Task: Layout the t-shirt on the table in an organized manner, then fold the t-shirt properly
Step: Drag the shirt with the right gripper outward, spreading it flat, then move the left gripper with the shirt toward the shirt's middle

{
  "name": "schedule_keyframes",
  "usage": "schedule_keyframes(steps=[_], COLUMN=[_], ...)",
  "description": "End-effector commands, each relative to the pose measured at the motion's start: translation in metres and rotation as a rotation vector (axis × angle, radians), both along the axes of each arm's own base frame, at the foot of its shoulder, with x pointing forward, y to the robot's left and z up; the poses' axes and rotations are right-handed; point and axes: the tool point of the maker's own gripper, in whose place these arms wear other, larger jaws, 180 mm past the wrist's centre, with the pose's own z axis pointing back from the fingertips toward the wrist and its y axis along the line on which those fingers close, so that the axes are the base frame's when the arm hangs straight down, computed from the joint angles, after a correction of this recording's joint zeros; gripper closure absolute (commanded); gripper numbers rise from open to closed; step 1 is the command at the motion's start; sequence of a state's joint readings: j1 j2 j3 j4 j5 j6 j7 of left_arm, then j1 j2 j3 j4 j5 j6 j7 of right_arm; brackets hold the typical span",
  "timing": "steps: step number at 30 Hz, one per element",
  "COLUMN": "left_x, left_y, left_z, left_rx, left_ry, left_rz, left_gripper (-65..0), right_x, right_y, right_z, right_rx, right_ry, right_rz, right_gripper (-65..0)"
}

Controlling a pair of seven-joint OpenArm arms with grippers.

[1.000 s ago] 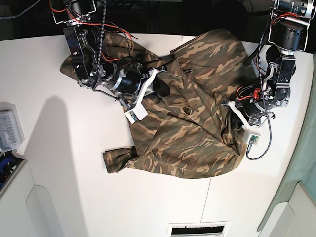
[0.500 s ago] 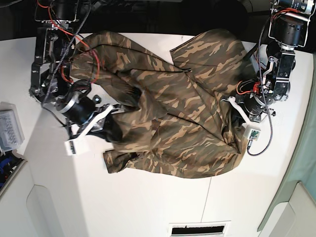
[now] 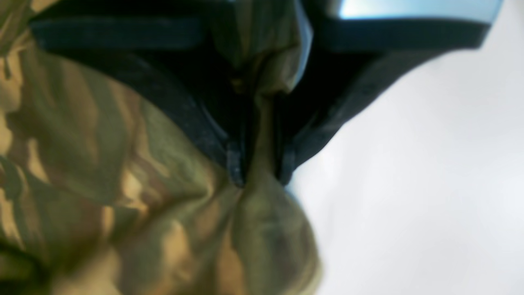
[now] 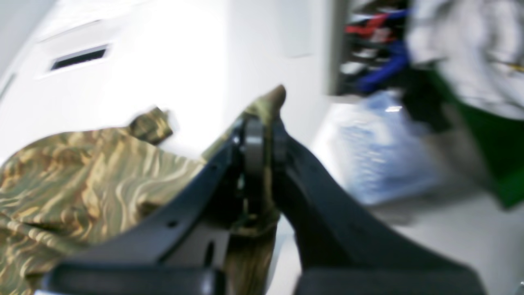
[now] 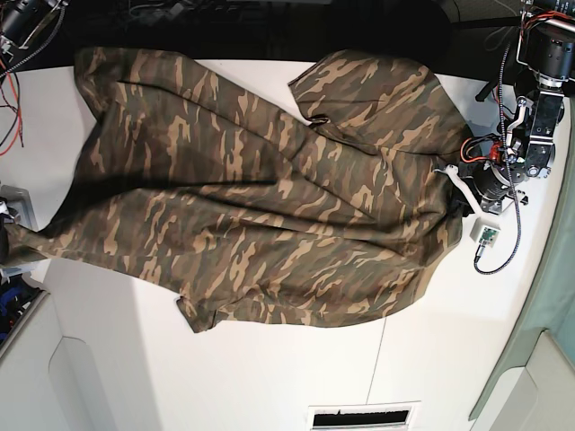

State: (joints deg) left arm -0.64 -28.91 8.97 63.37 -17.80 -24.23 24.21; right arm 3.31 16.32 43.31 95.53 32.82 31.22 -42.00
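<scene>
The camouflage t-shirt (image 5: 269, 206) lies stretched wide across the white table (image 5: 269, 368), from the left edge to the right side. My left gripper (image 5: 460, 196) is at the shirt's right edge. In the left wrist view this gripper (image 3: 262, 172) is shut on a bunched fold of the t-shirt (image 3: 102, 164). In the right wrist view my right gripper (image 4: 258, 135) is shut on a pinch of cloth, with the rest of the t-shirt (image 4: 82, 172) trailing behind. In the base view the right gripper is almost off the left edge, where the shirt's corner (image 5: 20, 244) ends.
A clear plastic box (image 5: 13, 205) and blue clutter (image 5: 9, 310) sit beyond the table's left edge. A dark seam (image 5: 377, 359) and a vent slot (image 5: 359, 416) mark the front. Red wires (image 5: 11, 81) hang at the top left.
My right arm has swung far left with the cloth, pulling the crumpled shirt out flat across the table. The left gripper, still holding, has shifted slightly right.
</scene>
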Motion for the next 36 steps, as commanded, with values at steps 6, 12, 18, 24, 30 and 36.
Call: schedule_keyframes(steps=[6, 12, 18, 24, 30, 36], left_x=[-0.048, -0.048, -0.051, -0.052, -0.052, -0.059], left_y=[0.028, 0.028, 0.03, 0.032, 0.029, 0.03], left_z=[-0.027, -0.027, -0.027, -0.026, -0.026, -0.029], left_rx=[0.139, 0.14, 0.147, 0.144, 0.126, 0.13], left_ry=[0.214, 0.219, 0.232, 0.238, 0.239, 0.275], left_rz=[0.003, 0.003, 0.004, -0.01, -0.017, -0.009], left_gripper=[-10.3, -10.3, -10.3, -10.3, -10.3, 0.0], right_x=[-0.001, -0.006, -0.016, -0.034, -0.044, -0.048], right_y=[0.013, 0.057, 0.102, 0.127, 0.139, 0.134], right_z=[-0.02, -0.057, -0.075, -0.108, -0.135, -0.155], right_rx=[0.125, 0.284, 0.372, 0.282, 0.2, 0.178], right_ry=[0.032, 0.124, 0.158, 0.25, 0.327, 0.356], right_rz=[0.035, 0.099, 0.177, 0.226, 0.248, 0.238], right_gripper=[-27.5, -34.3, -34.3, -34.2, -12.4, 0.0])
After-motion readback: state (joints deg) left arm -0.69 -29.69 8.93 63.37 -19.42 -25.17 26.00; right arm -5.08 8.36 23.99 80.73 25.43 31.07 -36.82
